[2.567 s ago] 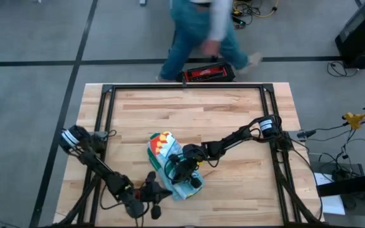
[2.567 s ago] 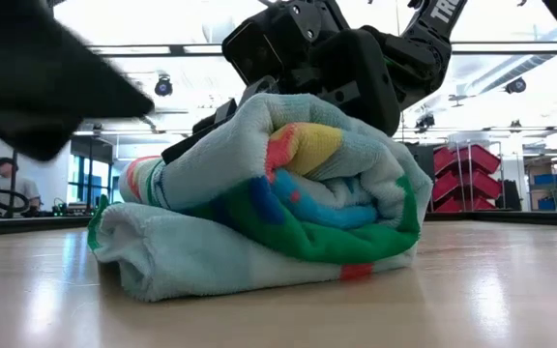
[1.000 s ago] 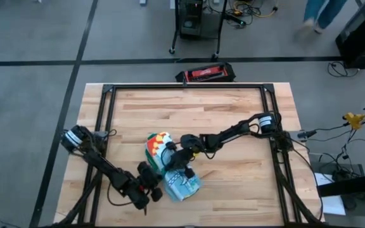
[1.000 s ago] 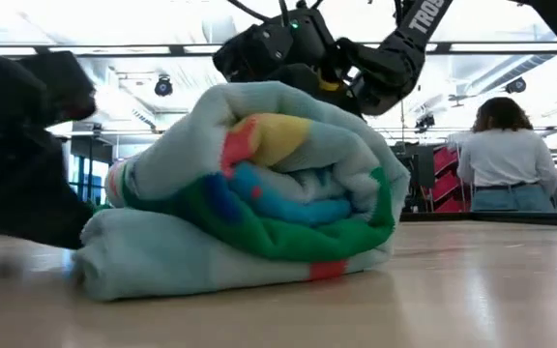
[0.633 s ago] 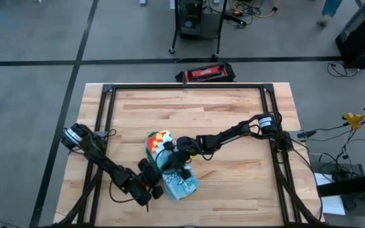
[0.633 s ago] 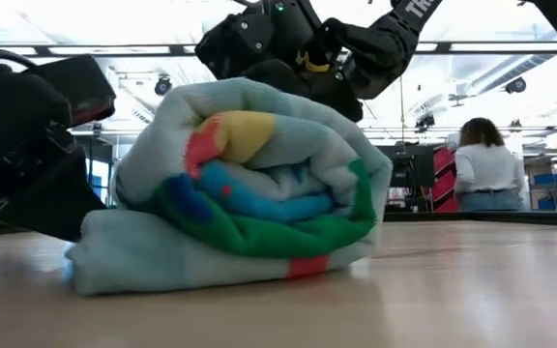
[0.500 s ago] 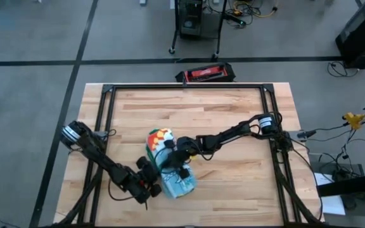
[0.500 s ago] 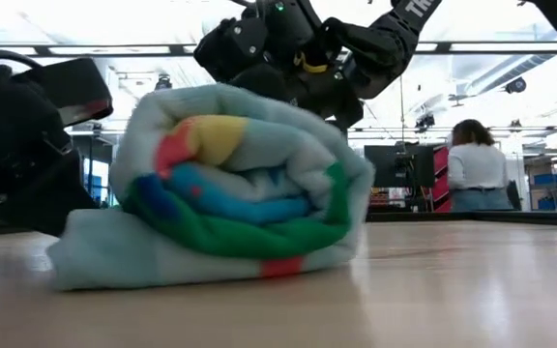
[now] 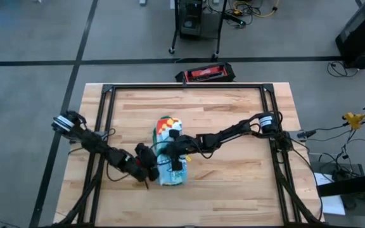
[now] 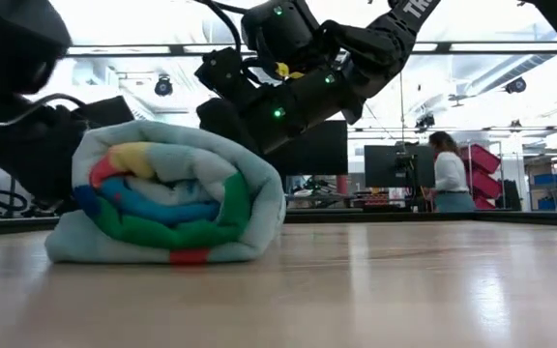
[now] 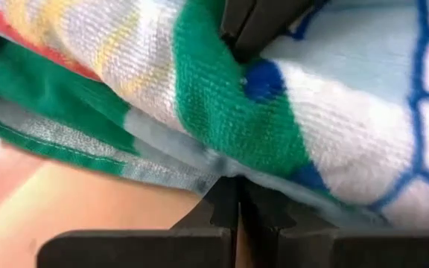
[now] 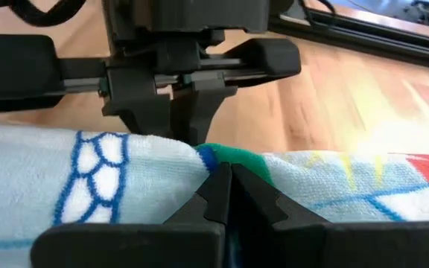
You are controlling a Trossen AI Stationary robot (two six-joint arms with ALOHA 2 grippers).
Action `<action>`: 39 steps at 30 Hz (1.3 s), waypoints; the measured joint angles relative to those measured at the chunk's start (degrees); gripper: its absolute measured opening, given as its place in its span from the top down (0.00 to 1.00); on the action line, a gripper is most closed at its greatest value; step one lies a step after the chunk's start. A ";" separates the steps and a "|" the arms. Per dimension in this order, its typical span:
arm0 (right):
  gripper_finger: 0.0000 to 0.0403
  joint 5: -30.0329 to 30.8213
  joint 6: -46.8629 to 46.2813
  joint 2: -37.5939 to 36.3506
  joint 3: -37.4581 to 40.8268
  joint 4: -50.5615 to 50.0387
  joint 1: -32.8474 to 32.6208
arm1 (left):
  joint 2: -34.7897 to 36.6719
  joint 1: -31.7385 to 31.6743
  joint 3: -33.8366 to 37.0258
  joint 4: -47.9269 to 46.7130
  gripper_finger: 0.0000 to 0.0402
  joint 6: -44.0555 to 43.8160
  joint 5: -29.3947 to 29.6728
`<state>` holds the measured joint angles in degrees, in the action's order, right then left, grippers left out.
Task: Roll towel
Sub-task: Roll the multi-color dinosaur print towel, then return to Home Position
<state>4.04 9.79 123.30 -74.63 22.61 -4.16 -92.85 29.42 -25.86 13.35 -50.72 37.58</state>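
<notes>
Since the earlier frame the towel [image 9: 169,154] has shifted left and straightened, so the roll now lies lengthwise from far to near, and the person who stood beyond the table's far edge is gone from overhead. Rolled into a thick bundle, the towel rests on the table [image 9: 233,114] a little left of centre; in the low view its spiral end shows green, blue, yellow and red layers [image 10: 165,206]. Pressed against the roll's left side, low near the tabletop, the left gripper [image 9: 152,170] has its fingers together and nothing clamped between them. On top of the roll, the right gripper [image 9: 173,154] also has its fingers together, tips against the cloth, facing the left gripper across it. A person [image 10: 448,172] stands far off in the room behind.
</notes>
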 joint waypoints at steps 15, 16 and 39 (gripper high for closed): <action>1.00 -2.22 1.21 -11.10 12.90 14.03 0.08 | 14.08 0.54 1.38 -1.13 1.00 12.90 0.60; 1.00 -2.40 1.26 -12.30 14.80 16.24 0.19 | 16.06 0.54 1.87 -1.30 1.00 14.41 1.27; 1.00 -8.69 3.15 -50.96 48.49 15.01 4.28 | 72.36 -18.83 12.06 -14.45 1.00 36.68 -15.35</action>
<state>-4.65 12.94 72.34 -26.14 37.62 0.13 -20.49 10.59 -13.80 -1.10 -14.04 22.24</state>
